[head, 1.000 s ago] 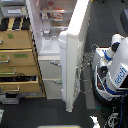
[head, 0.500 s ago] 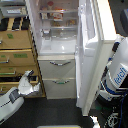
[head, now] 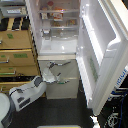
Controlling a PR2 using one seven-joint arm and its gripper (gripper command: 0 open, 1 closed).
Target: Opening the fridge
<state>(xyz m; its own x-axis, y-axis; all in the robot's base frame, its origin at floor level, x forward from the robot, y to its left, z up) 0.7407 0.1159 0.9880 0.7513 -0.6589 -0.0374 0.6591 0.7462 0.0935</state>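
Observation:
The tall white fridge (head: 60, 47) stands in the middle of the exterior view. Its large upper door (head: 102, 50) is swung wide open toward the exterior view's right, showing lit shelves with food items (head: 57, 15). The two lower drawers (head: 65, 82) are closed. My arm (head: 27, 95) reaches in from the lower left. My gripper (head: 54, 74) is in front of the upper drawer, by its curved handle (head: 62, 64). The image is too blurred to tell how its fingers stand or whether they touch the drawer.
A tan wooden drawer cabinet (head: 15, 50) stands directly to the left of the fridge, with clutter on top (head: 12, 10). The open door's lower edge (head: 97, 107) juts out at the right. Dark cables and blue equipment (head: 117, 100) lie behind it.
The upper door has swung from partly open to wide open toward the right. My arm has come into view at the lower left and reached up to the lower drawers.

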